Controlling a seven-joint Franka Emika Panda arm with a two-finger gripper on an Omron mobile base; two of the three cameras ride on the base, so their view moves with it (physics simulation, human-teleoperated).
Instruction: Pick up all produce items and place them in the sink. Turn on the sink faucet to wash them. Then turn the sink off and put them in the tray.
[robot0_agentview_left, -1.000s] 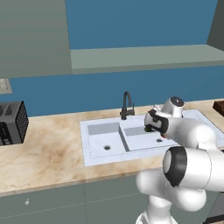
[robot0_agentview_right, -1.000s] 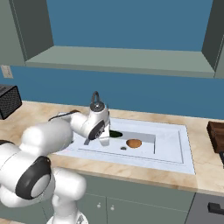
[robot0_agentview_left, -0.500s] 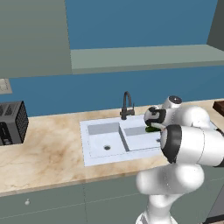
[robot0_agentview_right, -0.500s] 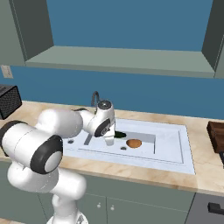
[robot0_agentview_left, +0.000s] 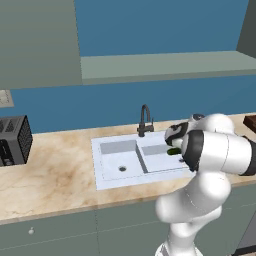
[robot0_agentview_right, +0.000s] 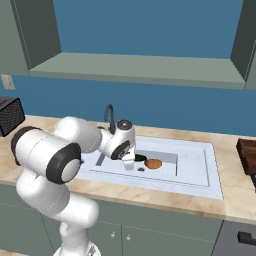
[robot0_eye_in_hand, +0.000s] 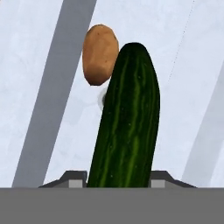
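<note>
My hand (robot0_eye_in_hand: 118, 177) grips the long dark green cucumber (robot0_eye_in_hand: 127, 118) over the pale sink (robot0_agentview_right: 210, 165); released carelessly, it strikes the small brown potato (robot0_eye_in_hand: 99, 54).

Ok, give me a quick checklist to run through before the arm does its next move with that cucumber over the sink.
1. Long dark green cucumber sits between the gripper fingertips: ok.
2. Firmness of the grip: cannot tell.
3. Gripper over the larger basin of the pale double-basin sink: ok.
4. Small brown potato already lying in that basin: ok.
5. Thin black gooseneck faucet stands apart from the arm: ok.
6. Water running: no.
</note>
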